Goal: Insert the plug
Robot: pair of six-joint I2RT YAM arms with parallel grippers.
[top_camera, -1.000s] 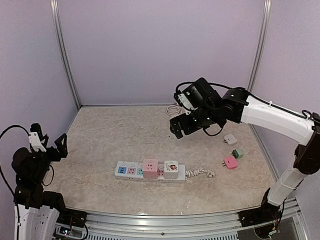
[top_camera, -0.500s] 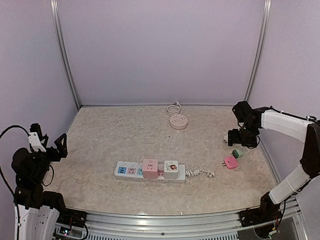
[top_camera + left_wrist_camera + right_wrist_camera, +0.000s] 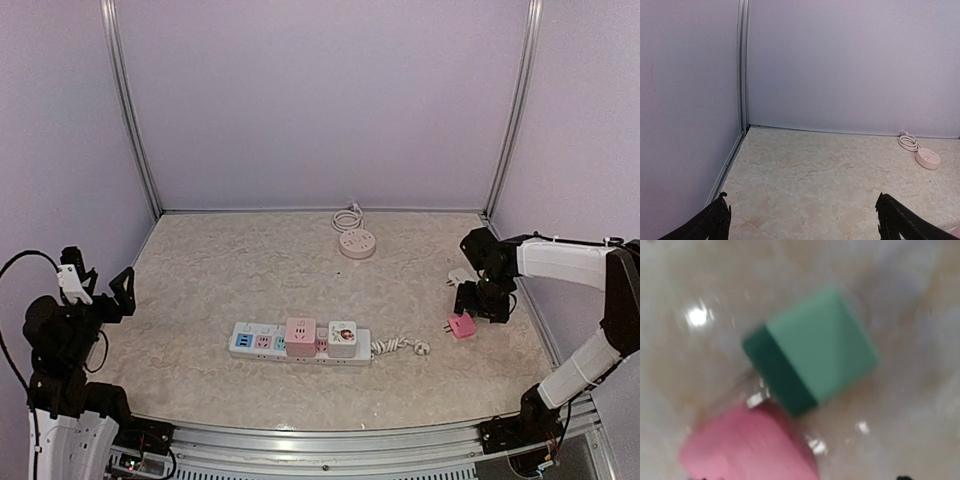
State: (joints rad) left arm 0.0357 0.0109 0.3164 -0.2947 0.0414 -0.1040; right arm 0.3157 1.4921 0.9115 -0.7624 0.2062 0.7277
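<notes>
The white power strip lies at the table's middle front with a pink cube and a white cube plugged in. At the right lie a green plug, a pink plug and a white plug. My right gripper hangs low right over the green plug, hiding it in the top view. The blurred right wrist view shows the green plug close below, the pink plug beside it, and only dark finger tips at the bottom edge, wide apart. My left gripper is open and empty at the far left.
A round white socket with a coiled cord sits at the back middle, also in the left wrist view. The strip's cord and plug trail to the right. Purple walls with metal posts close the table in.
My right arm swung from the back middle to the right side and came down over the green plug. The left arm has not moved.
</notes>
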